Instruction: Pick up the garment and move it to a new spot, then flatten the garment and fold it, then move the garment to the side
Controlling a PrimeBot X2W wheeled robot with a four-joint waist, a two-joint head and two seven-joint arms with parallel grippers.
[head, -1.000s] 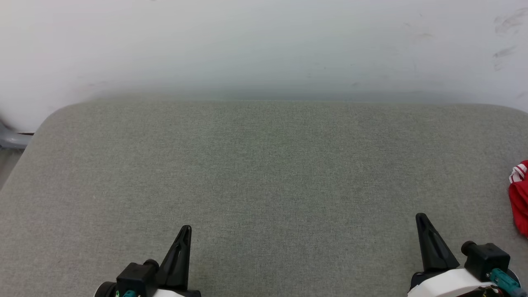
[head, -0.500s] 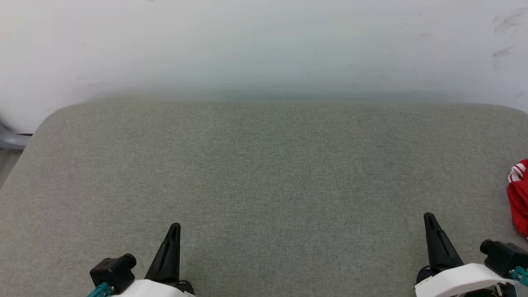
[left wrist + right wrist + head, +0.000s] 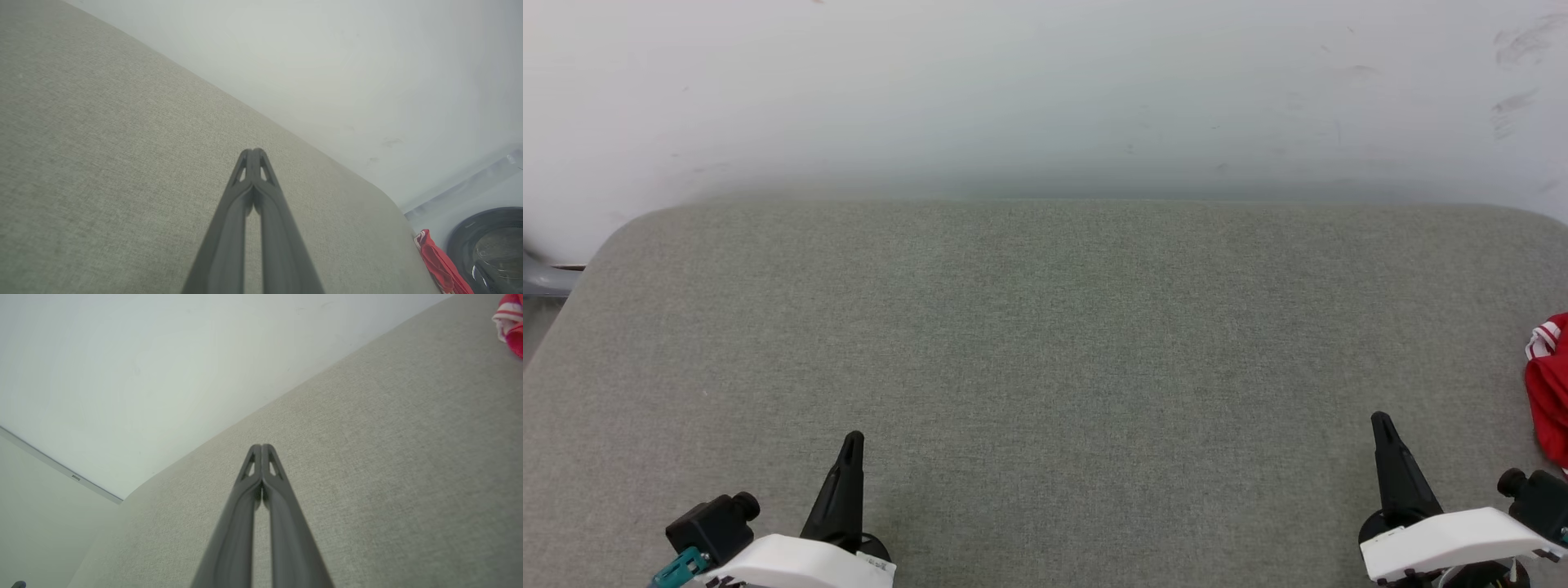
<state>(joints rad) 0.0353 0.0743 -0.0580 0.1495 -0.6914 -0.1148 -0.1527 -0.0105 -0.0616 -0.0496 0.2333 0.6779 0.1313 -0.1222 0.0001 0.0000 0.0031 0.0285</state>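
Observation:
The garment [image 3: 1550, 388], red with a bit of red-and-white striped trim, lies bunched at the far right edge of the grey table [image 3: 1045, 327], mostly cut off by the head view's edge. A sliver of the garment [image 3: 439, 265] appears at the table's end in the left wrist view, and the garment [image 3: 510, 318] sits in the top right corner of the right wrist view. My left gripper [image 3: 851, 445] is shut and empty near the front left. Well apart from the cloth, my right gripper [image 3: 1380, 425] is shut and empty at the front right. Their closed tips show as left gripper [image 3: 253, 153] and right gripper [image 3: 261, 448].
A white wall [image 3: 1045, 90] rises behind the table. A grey pipe-like piece [image 3: 543, 280] sticks out past the table's left corner. A dark round object [image 3: 490, 245] stands on the floor beyond the table's right end.
Both grippers have stayed shut. The left arm has drifted left and the right arm right, so the two stand farther apart. The garment has not moved.

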